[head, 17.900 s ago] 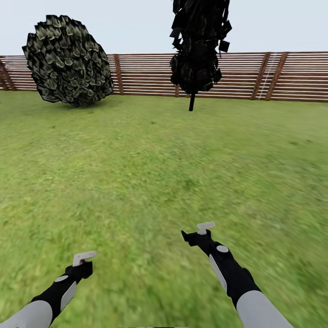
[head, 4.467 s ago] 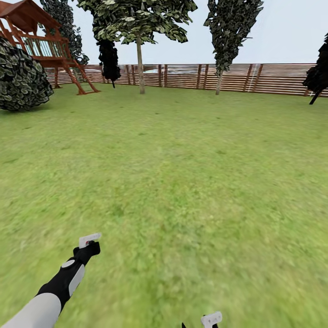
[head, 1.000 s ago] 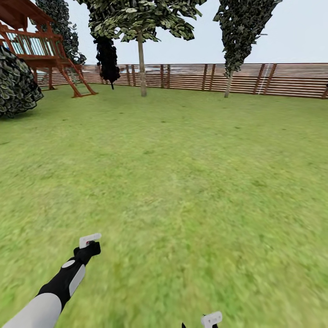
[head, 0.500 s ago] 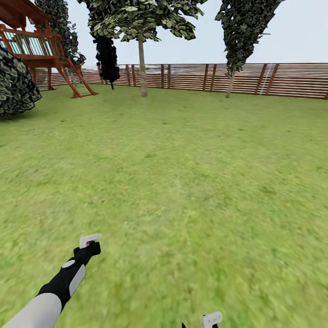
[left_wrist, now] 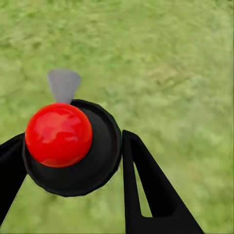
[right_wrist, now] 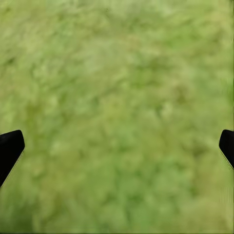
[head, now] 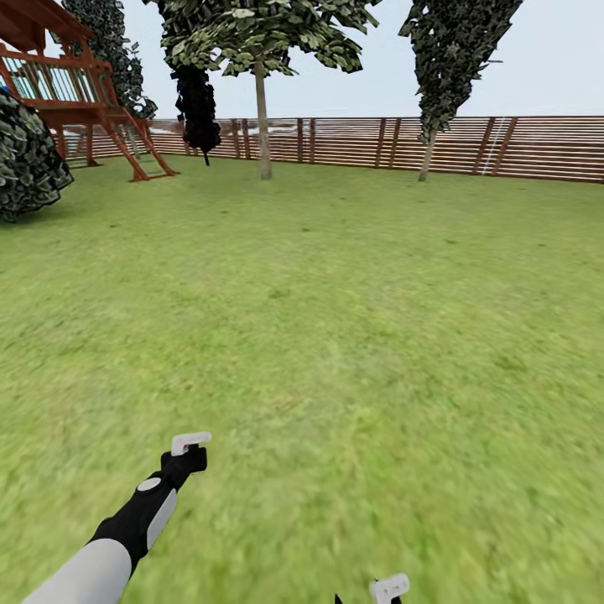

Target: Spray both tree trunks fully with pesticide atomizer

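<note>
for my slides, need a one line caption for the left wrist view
Left gripper fingers straddle a black round object with a red ball-like top above the grass.

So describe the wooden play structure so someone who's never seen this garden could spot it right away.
Follow the brown slatted fence along the back of the lawn to its far left end. There, behind a round dark shrub, stands the play structure. It is the one reddish-brown built frame, with a railed deck and slanted legs, among leafy trees.

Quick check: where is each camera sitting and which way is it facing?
Head: up on the robot, facing forward-down over lawn to fence; left claw, right claw show.
Left wrist: on left arm, looking down at lawn; fingers flank a red-domed black object.
Right wrist: on right arm, down at lawn; fingertips at edges.
Shared: lawn.
</note>
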Robot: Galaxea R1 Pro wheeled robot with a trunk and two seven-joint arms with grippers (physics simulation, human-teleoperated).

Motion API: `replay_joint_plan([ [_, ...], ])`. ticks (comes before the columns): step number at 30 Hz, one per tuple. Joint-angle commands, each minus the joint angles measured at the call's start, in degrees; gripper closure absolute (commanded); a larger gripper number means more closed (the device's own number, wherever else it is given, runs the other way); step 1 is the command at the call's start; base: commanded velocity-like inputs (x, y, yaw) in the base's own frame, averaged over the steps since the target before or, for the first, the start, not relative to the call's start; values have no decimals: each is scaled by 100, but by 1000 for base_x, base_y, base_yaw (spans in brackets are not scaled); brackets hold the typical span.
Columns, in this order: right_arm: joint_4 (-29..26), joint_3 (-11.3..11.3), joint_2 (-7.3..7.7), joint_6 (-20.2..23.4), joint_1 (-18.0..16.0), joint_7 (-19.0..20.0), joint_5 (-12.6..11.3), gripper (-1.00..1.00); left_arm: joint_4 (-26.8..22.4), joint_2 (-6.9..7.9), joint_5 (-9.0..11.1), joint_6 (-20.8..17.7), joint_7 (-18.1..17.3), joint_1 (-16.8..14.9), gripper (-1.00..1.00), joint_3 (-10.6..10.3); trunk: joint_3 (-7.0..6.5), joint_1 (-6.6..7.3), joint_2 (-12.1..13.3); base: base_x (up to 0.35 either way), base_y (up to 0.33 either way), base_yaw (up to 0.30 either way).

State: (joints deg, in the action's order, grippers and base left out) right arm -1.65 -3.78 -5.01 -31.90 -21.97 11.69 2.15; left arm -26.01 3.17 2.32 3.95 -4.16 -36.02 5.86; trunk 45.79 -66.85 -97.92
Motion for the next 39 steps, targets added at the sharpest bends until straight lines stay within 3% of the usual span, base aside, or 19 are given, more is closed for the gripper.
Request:
replay_joint_plan([
  [1, 0, 0, 0, 0, 0, 0, 1, -100, -1, 0, 4, 0, 4, 2, 100, -3, 0, 0, 0, 338, 105, 0],
  [39, -1, 0, 0, 0, 0, 0, 2, -100, 5, -1, 31, 18, 82, 3, 100, 3, 0, 0, 0, 338, 79, 0],
])
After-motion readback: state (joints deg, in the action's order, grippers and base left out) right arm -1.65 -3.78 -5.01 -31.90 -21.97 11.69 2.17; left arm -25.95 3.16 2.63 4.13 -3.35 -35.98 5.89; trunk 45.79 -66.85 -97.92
